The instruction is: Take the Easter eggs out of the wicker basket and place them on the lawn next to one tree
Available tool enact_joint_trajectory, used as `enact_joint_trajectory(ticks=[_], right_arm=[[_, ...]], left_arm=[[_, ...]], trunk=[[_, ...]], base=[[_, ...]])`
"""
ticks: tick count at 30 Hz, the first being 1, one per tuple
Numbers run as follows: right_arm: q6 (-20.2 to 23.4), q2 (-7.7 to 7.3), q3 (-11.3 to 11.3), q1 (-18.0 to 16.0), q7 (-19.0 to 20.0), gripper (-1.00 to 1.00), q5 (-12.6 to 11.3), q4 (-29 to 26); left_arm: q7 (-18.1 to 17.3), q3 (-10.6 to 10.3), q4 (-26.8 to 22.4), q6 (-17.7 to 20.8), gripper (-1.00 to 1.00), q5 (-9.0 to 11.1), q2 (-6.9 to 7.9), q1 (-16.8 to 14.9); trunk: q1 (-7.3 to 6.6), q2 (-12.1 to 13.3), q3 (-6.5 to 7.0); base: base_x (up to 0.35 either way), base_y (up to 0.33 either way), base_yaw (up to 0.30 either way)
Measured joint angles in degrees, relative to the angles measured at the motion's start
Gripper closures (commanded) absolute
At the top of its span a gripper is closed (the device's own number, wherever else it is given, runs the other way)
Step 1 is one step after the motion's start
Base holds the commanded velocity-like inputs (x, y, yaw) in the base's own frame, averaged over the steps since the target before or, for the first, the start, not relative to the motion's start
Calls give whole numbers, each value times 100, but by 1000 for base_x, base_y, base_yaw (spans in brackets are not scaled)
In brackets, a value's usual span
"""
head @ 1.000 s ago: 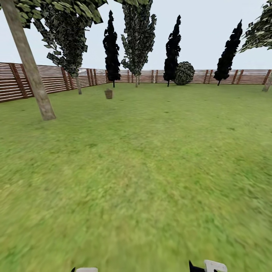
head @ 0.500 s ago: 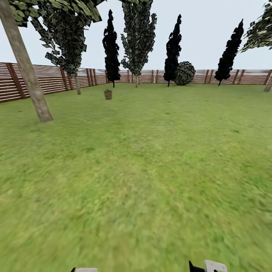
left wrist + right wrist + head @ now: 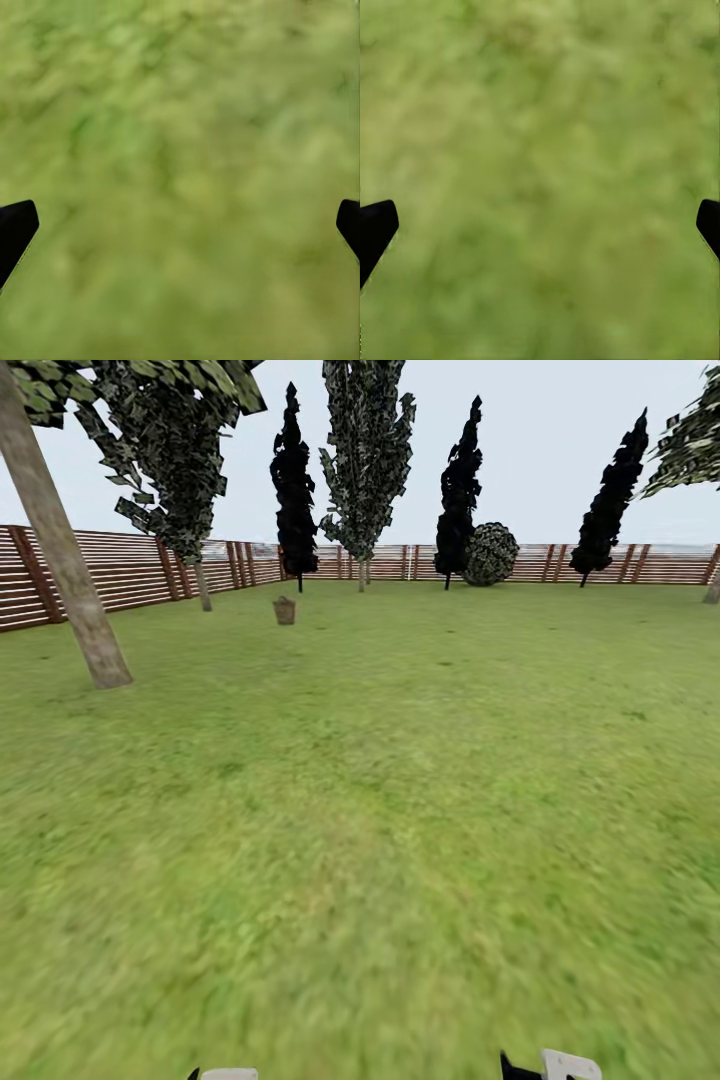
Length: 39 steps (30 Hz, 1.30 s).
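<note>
Far up the head view, left of centre, the basket (image 3: pixel 285 610) is standing on the lawn (image 3: pixel 400 810), near the fence (image 3: pixel 130 570); any eggs inside are too small to tell. At upper left, the tree (image 3: pixel 62 560) is leaning. Left gripper (image 3: pixel 180 225) and right gripper (image 3: pixel 540 225) are hanging wide apart over grass, gripping nothing.

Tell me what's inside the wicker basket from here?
Nothing can be made out: the wicker basket stands far off on the lawn before the fence, too small, its wall hiding any Easter eggs inside.
</note>
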Motion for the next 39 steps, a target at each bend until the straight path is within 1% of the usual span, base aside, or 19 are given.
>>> enact_joint_trajectory(ticks=[18, 22, 26, 29, 34, 37, 39], right_arm=[[0, -2, -9, 0, 0, -100, -2, -3], [-7, 5, -8, 0, 3, -100, -35, -5], [-9, 7, -6, 0, 2, -100, -45, -3], [-9, 7, -5, 0, 2, -100, -44, -3], [-9, 7, -2, 0, 2, -100, -40, -3], [-9, 7, -1, 0, 3, -100, -44, -3], [-9, 7, -2, 0, 3, -100, -42, -3]], left_arm=[[0, 0, 18, 0, -100, 0, 0, 0], [0, 0, 18, -1, -100, 0, 0, 0], [9, 8, 5, -11, -100, 42, -7, 0], [15, 10, 3, -11, -100, 52, -59, 0], [31, 9, 0, -9, -100, 44, -101, 0], [34, 3, 5, -9, -100, 34, -105, 0], [35, 7, 7, -9, -100, 31, -105, 0]], trunk=[[0, 0, 0], [0, 0, 0], [3, 0, 0], [4, 0, 0], [4, 0, 0], [-4, 4, 66], [-48, 83, 102]], base=[[337, 0, 0], [308, 0, 0], [74, 0, 0], [11, 0, 0], [1, 0, 0], [0, 0, 0], [0, 0, 0]])
